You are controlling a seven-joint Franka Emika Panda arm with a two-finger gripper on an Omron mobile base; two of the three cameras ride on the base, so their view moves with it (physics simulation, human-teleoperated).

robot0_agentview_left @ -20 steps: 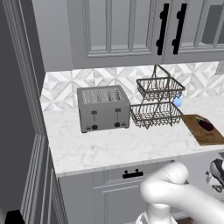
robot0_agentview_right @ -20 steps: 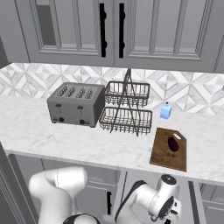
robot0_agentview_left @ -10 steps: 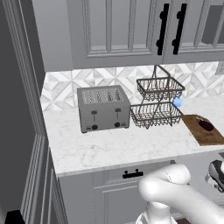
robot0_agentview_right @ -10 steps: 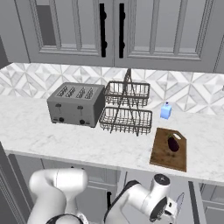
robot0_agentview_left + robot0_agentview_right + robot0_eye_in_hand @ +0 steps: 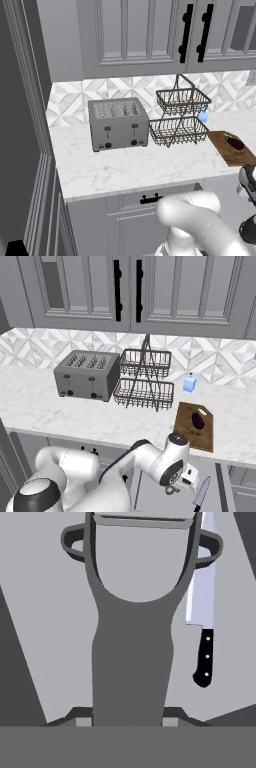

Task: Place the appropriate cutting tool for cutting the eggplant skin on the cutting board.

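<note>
Below the desk (image 5: 60, 411) edge, in front of the lower cabinet, the tool (image 5: 128, 722) is clamped narrow on the grey handle of a peeler (image 5: 132, 637). In the hand view the handle rises straight up from between the two fingertips (image 5: 84, 721), widens into a forked head and ends in a thin blade bar across the top. Just beside it, to the right in that view, lies a knife (image 5: 202, 607) with a pale blade and a black riveted handle; the peeler's fork overlaps part of the blade, and I cannot tell whether they touch. Both sit against a flat grey surface.

From the right base view, the white arm (image 5: 165, 463) bends low under the desk front, and the knife (image 5: 201, 493) shows near its wrist, blade pointing up.

Farther off, on the white marble desk, the cutting board (image 5: 187, 428) lies near the front edge at the right. The eggplant (image 5: 198, 419) rests on it, toward the far end. In the left base view the same board (image 5: 226, 150) sits at the right margin with the eggplant (image 5: 235, 143) on top.

Left of the board stands a two-tier wire basket (image 5: 145, 383), and beyond that a grey four-slot toaster (image 5: 87, 376). A small blue bottle (image 5: 189, 383) stands behind the board, near the tiled wall. Grey cabinets (image 5: 130, 291) with black handles hang above.
</note>
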